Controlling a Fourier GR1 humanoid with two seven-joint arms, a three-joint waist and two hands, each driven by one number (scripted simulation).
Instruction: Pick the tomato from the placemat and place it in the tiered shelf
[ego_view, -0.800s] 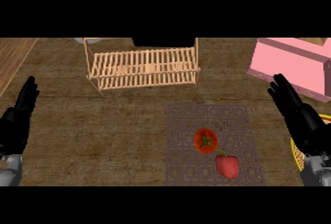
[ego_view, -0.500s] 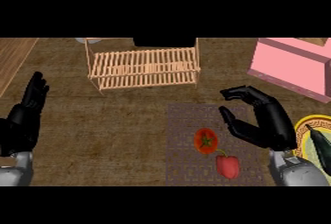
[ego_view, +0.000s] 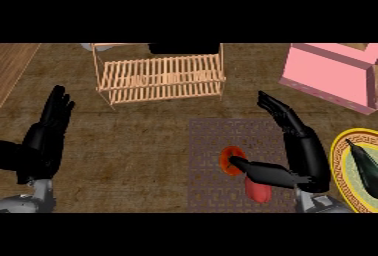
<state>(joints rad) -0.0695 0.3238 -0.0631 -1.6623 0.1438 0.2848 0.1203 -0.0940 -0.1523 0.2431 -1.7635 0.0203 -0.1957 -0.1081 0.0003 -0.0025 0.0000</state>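
The tomato (ego_view: 230, 160), red with a green top, lies on the dark patterned placemat (ego_view: 210, 150) in the middle of the counter. My right hand (ego_view: 299, 150) is open just right of it, fingers stretched up and away, and its thumb (ego_view: 258, 169) reaches across onto the tomato's right side. The wooden tiered shelf (ego_view: 159, 75) stands at the back, left of centre, slatted and bare. My left hand (ego_view: 46, 137) rests open at the left edge, fingers up.
A second red item (ego_view: 258, 192) lies on the placemat just below the tomato, partly under my right thumb. A pink box (ego_view: 332, 75) sits at the back right. A gold-rimmed plate (ego_view: 347, 172) with a dark object stands at the right edge.
My right hand has swung in from the right edge, opened out and lowered beside the tomato, its thumb now across it. The left hand shifted slightly inward.
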